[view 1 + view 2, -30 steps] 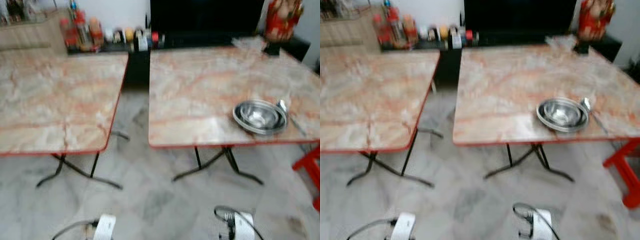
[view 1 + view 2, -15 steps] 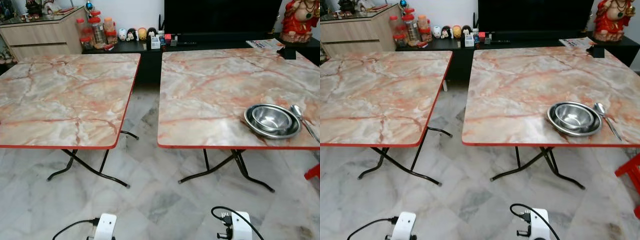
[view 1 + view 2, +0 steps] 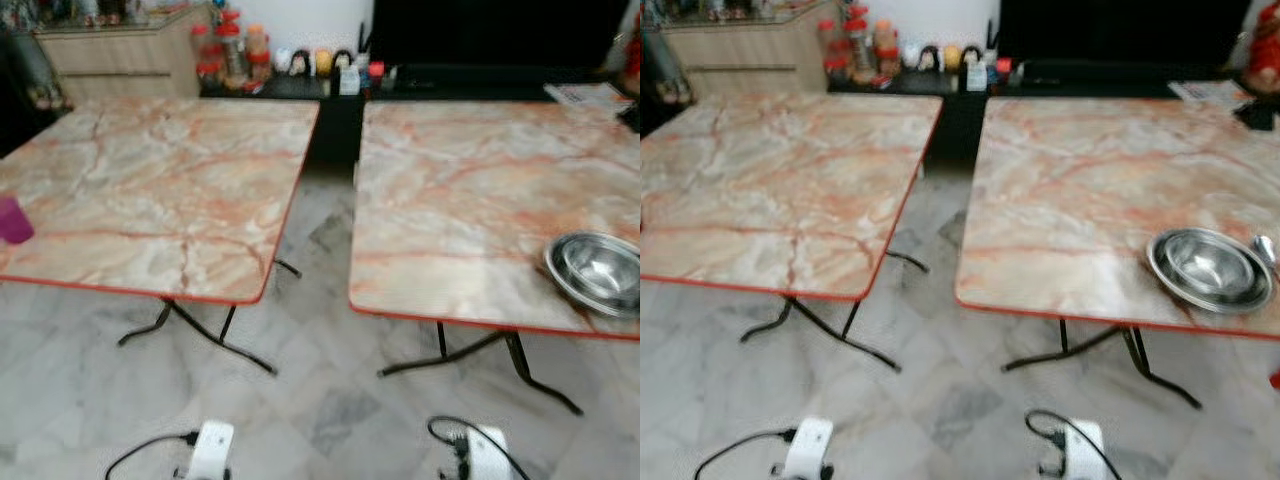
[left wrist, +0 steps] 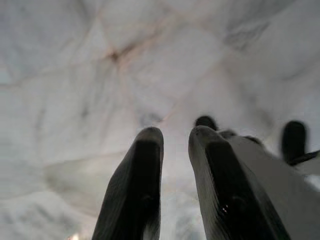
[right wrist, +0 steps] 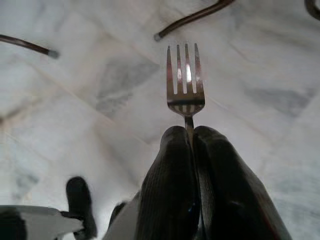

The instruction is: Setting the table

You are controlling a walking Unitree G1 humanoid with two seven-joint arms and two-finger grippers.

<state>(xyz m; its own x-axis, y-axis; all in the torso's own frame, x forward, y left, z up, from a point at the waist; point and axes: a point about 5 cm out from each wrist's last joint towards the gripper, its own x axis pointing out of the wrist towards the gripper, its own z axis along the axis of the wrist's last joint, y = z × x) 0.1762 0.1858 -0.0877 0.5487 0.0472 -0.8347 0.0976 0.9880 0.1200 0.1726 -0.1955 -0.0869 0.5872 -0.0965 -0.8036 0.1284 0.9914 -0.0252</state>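
Note:
Two marble-patterned tables with red edges stand side by side, the left table [image 3: 150, 190] and the right table [image 3: 1090, 190]. Near the right table's front right corner a steel bowl [image 3: 1208, 268] sits in a steel plate, with a spoon [image 3: 1266, 250] beside it. A purple cup [image 3: 12, 220] stands at the left table's left edge. My right gripper [image 5: 189, 131] hangs low over the floor, shut on the handle of a steel fork [image 5: 185, 80] whose tines point away. My left gripper [image 4: 175, 134] also hangs over the floor, open and holding nothing.
A floor gap [image 3: 325, 230] separates the tables, with black folding legs [image 3: 200, 330] under each. Behind them are a dark cabinet with jars and small figures [image 3: 300, 62], a black screen, and a wooden sideboard [image 3: 120, 55]. My white wrists [image 3: 210, 450] show at the bottom.
The camera has swung to the left: both tables and the bowl sit further right in the picture, and the purple cup has come into view. My arms have moved with the camera, at about the same height.

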